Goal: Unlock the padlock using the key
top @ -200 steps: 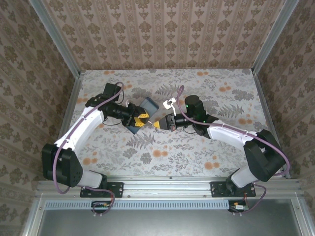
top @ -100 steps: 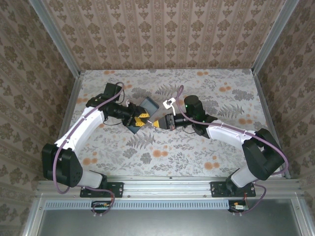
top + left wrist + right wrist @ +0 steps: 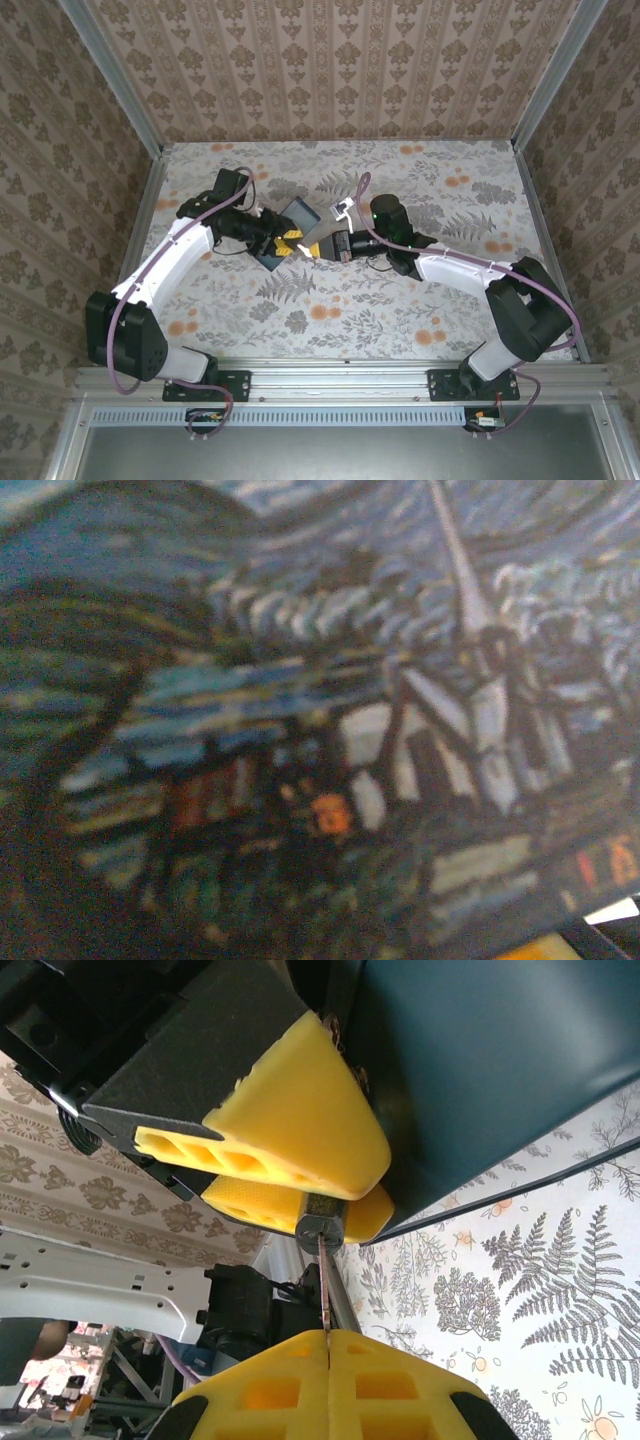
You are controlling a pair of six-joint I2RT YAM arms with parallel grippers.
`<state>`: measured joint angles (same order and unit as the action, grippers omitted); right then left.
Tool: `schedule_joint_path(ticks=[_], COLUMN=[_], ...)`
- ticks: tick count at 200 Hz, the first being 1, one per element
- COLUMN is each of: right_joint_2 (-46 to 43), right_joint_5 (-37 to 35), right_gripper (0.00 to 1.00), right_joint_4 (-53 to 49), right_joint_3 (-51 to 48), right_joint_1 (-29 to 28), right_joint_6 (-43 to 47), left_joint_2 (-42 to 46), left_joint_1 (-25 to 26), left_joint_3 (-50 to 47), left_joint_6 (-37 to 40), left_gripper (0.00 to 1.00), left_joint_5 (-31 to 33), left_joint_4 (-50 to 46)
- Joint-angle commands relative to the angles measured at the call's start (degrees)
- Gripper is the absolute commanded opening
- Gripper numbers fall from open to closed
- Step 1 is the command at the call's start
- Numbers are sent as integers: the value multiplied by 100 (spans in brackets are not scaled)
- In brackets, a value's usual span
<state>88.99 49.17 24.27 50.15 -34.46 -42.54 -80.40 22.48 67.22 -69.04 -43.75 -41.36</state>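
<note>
Damask wallpaper (image 3: 340, 70) closes in three sides of a counter (image 3: 420, 310) spread with a fern-and-flower cloth. From above, the left tool (image 3: 287, 243) and right tool (image 3: 320, 248) meet nose to nose just beside a dark-blue box (image 3: 300, 214) near the middle. The left wrist camera is pressed close to that box's painted face, swirls and a pale spire, all blurred. No word, brand or label can be read there or anywhere else. From the right wrist, the right tool's yellow pads (image 3: 400, 1380) are pinched fully together on the key (image 3: 325, 1295), whose thin blade runs up into the end of the padlock (image 3: 320, 1228). The padlock sits clamped between the left tool's yellow pads (image 3: 290, 1110), as far as the crowded view lets me judge, with the box's dark wall touching or just behind them. The risk is in the turn. The blade is held only at its tail, so it could slip or pivot in the soft pads, and the small padlock could roll in its own soft grip instead of resisting. If the two are out of line, the key could bend or back out.
</note>
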Motion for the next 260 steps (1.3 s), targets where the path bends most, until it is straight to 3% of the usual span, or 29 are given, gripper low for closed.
schedule_joint_path(ticks=[1,89,182,260], right_joint_2=[36,31,109,515], right_joint_5=[-364,-566,-914,-1068], right_gripper=[0,0,0,0], right_joint_4=[401,795,722,1917], right_joint_3=[187,7,223,207], right_joint_1=[-123,-54,-254,-365], right_joint_6=[-160,-456,-261,-907], left_joint_2=[88,1,27,103], left_joint_1=[116,99,132,154], left_joint_3=[27,195,28,-88], left_joint_6=[-128,531,-127,-466], left_gripper=[0,0,0,0], left_joint_5=[-174,68,41,106], left_joint_4=[185,-680,-106,196])
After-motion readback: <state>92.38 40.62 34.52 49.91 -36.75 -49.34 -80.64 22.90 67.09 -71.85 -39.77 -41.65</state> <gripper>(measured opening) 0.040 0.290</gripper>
